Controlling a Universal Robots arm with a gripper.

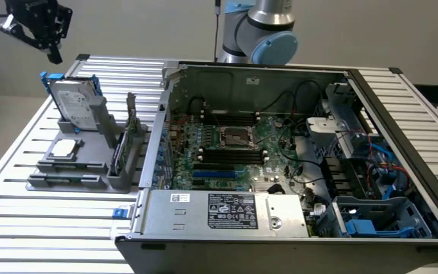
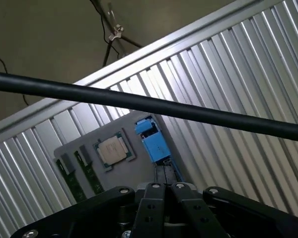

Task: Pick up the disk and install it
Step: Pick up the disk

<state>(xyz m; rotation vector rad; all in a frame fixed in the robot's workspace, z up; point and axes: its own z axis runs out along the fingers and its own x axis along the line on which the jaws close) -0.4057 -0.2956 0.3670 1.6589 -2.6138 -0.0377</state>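
The disk is standing upright in a slot at the far end of the grey holder, its labelled face showing and its blue frame running along the edges. The gripper is hanging in the air above the holder, well apart from the disk and touching nothing. Its fingers are pressing together, gripping nothing. The wrist is aiming down at the holder. A small square chip is lying flat on the holder just beside the disk. An open computer case is sitting beside the holder on the slatted table.
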